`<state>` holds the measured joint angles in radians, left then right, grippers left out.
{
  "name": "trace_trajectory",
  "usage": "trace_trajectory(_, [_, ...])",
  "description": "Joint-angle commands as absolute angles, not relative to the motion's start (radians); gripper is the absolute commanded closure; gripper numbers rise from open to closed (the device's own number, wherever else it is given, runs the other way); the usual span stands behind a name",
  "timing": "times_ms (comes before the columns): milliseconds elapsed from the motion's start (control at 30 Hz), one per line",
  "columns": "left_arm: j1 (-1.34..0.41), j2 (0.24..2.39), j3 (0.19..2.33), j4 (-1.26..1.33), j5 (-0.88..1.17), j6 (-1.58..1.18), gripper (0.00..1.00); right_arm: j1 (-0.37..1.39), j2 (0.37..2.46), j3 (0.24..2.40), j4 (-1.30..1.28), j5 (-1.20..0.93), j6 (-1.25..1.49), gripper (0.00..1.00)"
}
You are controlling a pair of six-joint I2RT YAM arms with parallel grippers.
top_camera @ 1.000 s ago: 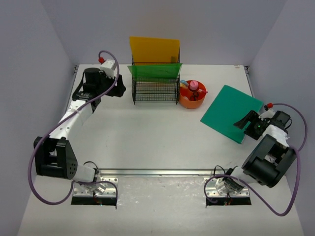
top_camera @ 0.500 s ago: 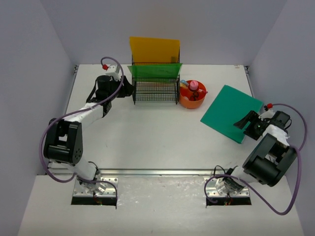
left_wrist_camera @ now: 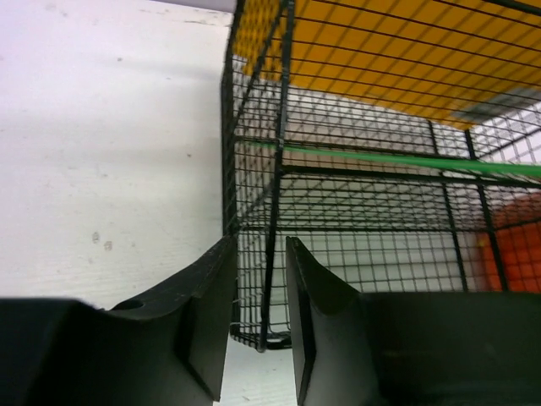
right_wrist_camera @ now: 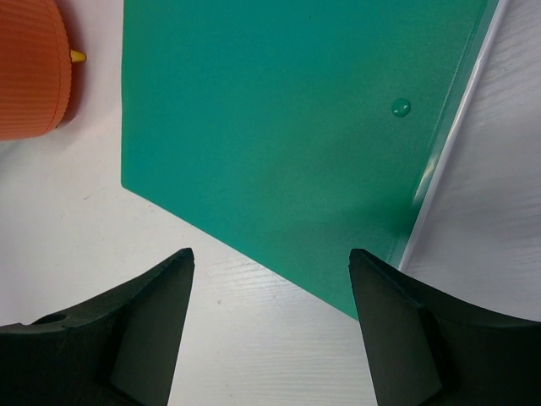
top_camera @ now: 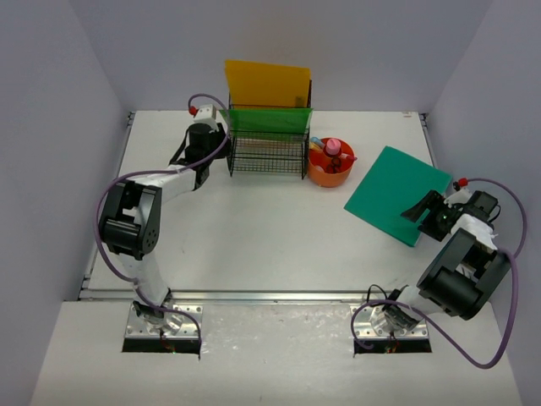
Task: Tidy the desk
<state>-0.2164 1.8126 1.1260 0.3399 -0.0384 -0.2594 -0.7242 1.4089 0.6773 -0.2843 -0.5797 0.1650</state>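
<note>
The desk (top_camera: 254,228) lies flat and white across the top view, silver rail (top_camera: 262,296) along its near edge. At the back stands a black wire rack (top_camera: 268,157) holding a yellow folder (top_camera: 266,85) and a green folder (top_camera: 270,120). Just right of it is the round orange tray (top_camera: 330,169). Left gripper (left_wrist_camera: 260,326) sits at the rack's left corner, fingers narrowly parted either side of the corner wire, not pinching it. Right gripper (right_wrist_camera: 270,321) hovers spread wide above the near edge of a teal folder (right_wrist_camera: 279,127) lying flat at the right.
</note>
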Motion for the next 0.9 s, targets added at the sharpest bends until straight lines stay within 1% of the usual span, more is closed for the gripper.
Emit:
trace_trajectory(0, [-0.227,1.845,1.183,0.391,-0.174,-0.247,0.73,-0.727,1.422,0.705,-0.245,-0.591,0.161,0.26])
trace_trajectory(33, [-0.227,1.853,1.189,0.389,-0.175,-0.246,0.74,-0.727,1.423,0.704,-0.245,-0.591,0.161,0.26])
trace_trajectory(200, [-0.227,1.881,1.214,0.377,-0.177,-0.246,0.9,-0.727,1.421,0.706,-0.242,-0.589,0.155,0.26])
trace_trajectory(267, [-0.226,1.875,1.212,0.368,-0.196,-0.253,1.0,-0.727,1.414,0.706,-0.242,-0.588,0.147,0.26])
trace_trajectory(633, [-0.22,1.809,1.157,0.341,-0.337,-0.31,1.0,-0.727,1.413,0.697,-0.239,-0.595,0.152,0.27])
trace_trajectory(867, [-0.188,1.798,1.15,0.331,-0.346,-0.318,1.0,-0.727,1.408,0.699,-0.243,-0.597,0.147,0.26])
